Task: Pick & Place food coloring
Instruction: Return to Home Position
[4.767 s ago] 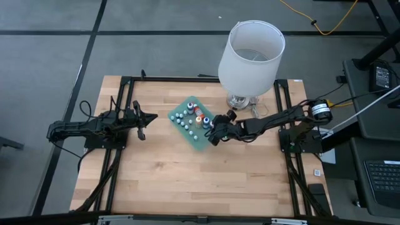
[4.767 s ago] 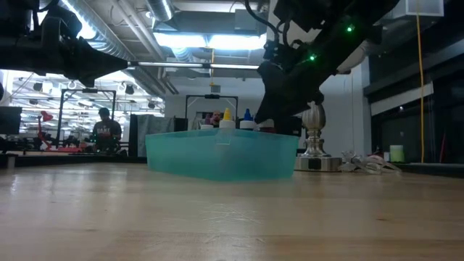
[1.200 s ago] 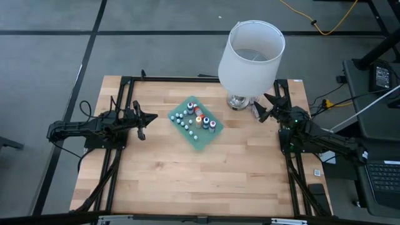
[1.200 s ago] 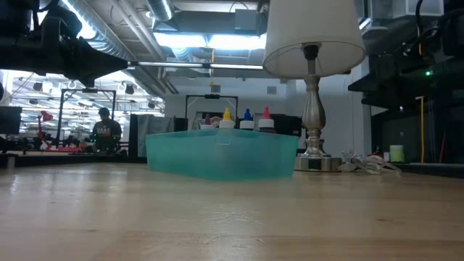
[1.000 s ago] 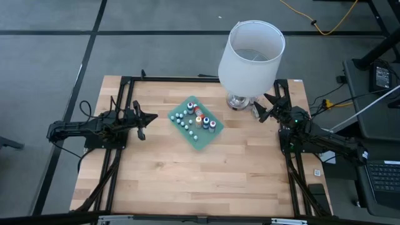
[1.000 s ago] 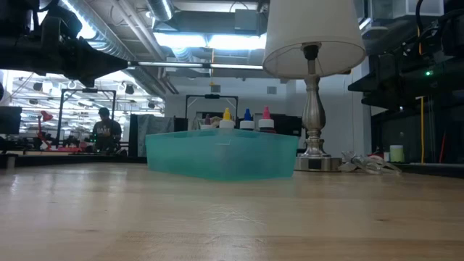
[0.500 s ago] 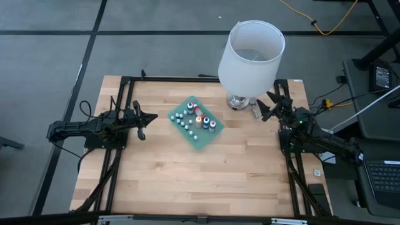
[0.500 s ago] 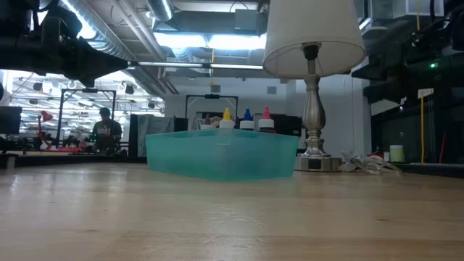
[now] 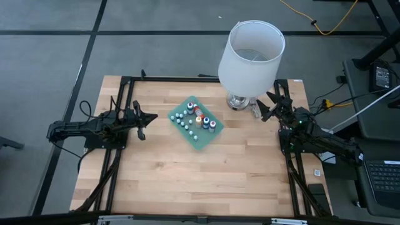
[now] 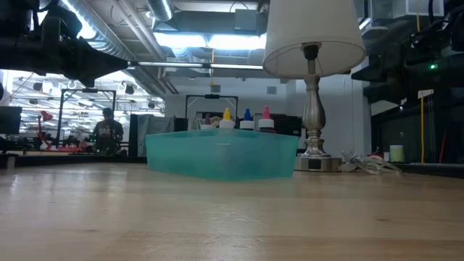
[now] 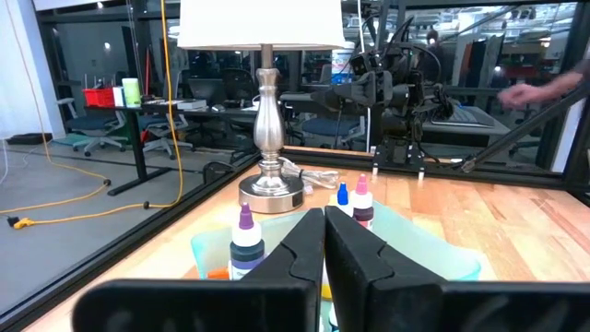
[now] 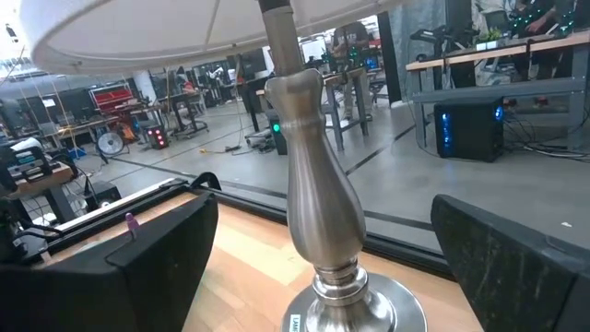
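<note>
- The overhead view has both arms in it. The left gripper (image 9: pixel 150 117) is out at its own side of the table (image 9: pixel 156 181) and the right gripper (image 9: pixel 267 106) at the opposite side. A green bin (image 9: pixel 204 141) lies between them, nearer the left one and well apart from both.
- The food coloring bottles (image 9: pixel 195 120) all sit inside that bin, straight ahead of the left gripper's tips. From above they're a scatter of tiny white caps plus a few bigger coloured ones.
- The table-level view adds what the overhead can't: most of the bottles stand upright, with yellow, blue and pink tips poking over the bin's rim. You can't read either gripper's fingers there, the arms are just dark shapes up top. A person (image 10: pixel 109 132) stands far back in the room.
- The left wrist camera settles the left gripper: fingers (image 11: pixel 304 254) pressed together, nothing between them, touching nothing. Past them are a purple-capped bottle and blue and pink tips in the bin, with the lamp (image 11: pixel 267 120) beyond.
- The right wrist camera does the same for the right gripper: fingers (image 12: pixel 157 249) spread wide, empty. The lamp's metal stem shows through the gap, ahead of them and not touched. From above, the lamp's base is close in front of that gripper.
</note>
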{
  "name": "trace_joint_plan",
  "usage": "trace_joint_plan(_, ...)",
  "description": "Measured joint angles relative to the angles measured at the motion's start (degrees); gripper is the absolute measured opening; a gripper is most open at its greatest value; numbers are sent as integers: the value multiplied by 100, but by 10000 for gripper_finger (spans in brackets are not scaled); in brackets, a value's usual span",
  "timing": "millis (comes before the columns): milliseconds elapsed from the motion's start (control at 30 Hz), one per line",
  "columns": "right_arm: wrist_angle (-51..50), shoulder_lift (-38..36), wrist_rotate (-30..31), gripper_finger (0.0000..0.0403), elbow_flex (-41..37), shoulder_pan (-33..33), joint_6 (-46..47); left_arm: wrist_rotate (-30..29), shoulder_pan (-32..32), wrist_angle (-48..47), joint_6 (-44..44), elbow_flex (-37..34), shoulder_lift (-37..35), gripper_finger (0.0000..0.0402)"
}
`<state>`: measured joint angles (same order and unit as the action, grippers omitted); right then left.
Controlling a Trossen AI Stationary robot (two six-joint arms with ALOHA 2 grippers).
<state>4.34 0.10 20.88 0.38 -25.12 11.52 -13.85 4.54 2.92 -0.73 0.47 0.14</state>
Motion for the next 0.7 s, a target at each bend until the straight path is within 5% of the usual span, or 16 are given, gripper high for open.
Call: trace_joint_plan(700,4,0,0,397,0,0,0,0,2,0,0,0,0,6)
